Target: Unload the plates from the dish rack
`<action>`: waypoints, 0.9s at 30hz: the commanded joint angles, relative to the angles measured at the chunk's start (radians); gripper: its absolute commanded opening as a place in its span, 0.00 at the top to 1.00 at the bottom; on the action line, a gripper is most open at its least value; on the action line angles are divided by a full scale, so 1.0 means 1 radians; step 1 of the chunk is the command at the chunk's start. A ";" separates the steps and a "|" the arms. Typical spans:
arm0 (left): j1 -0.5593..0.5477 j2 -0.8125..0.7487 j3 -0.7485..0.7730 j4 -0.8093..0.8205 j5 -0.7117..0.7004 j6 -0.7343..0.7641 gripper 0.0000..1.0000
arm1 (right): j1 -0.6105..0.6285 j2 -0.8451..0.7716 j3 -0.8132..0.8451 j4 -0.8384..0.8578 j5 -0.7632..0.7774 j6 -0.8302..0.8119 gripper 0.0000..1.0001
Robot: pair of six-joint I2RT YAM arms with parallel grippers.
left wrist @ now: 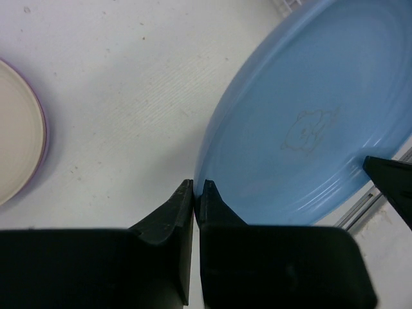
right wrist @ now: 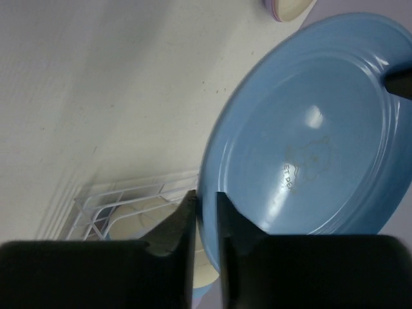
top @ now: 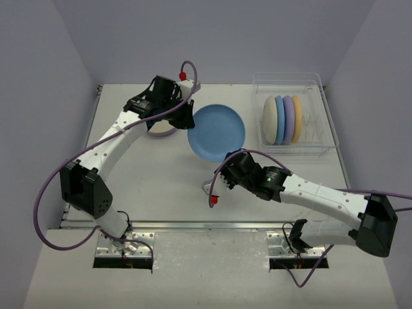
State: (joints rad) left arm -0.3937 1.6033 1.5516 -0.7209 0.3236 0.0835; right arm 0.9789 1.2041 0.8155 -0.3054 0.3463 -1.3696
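Your right gripper [right wrist: 205, 196] sits astride the blue plate's [top: 216, 132] near rim, jaws narrow; you cannot tell whether they press. The plate hangs tilted over the table [top: 154, 187]. One face bears a faint stamped figure, lettering illegible. Your left gripper [left wrist: 198, 187] is pinched tight on its left rim. Beyond, four plates [top: 281, 120] stand on edge in the rack [top: 286, 77]. Table white, speckled; walls [top: 38, 77] pale lavender.

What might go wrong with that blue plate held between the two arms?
The left end effector pinches only the very rim of the blue plate, so it may slip or swing unless the right end effector, astride its near rim, supports it. It could also knock the cream plate lying nearby.
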 commanded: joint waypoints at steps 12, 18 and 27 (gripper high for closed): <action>0.356 0.178 0.295 -0.072 0.090 -0.002 1.00 | -0.269 0.014 0.236 -0.119 -0.105 0.469 0.19; 0.477 0.349 0.382 -0.101 0.043 -0.070 1.00 | -0.544 0.044 0.428 -0.291 -0.306 0.839 0.17; 0.554 0.499 0.445 -0.103 0.043 -0.110 1.00 | -0.990 0.107 0.621 -0.485 -0.763 1.148 0.20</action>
State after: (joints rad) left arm 0.1345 2.0916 1.9234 -0.8406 0.3545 0.0105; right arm 0.1371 1.2706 1.3575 -0.6864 -0.1601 -0.4144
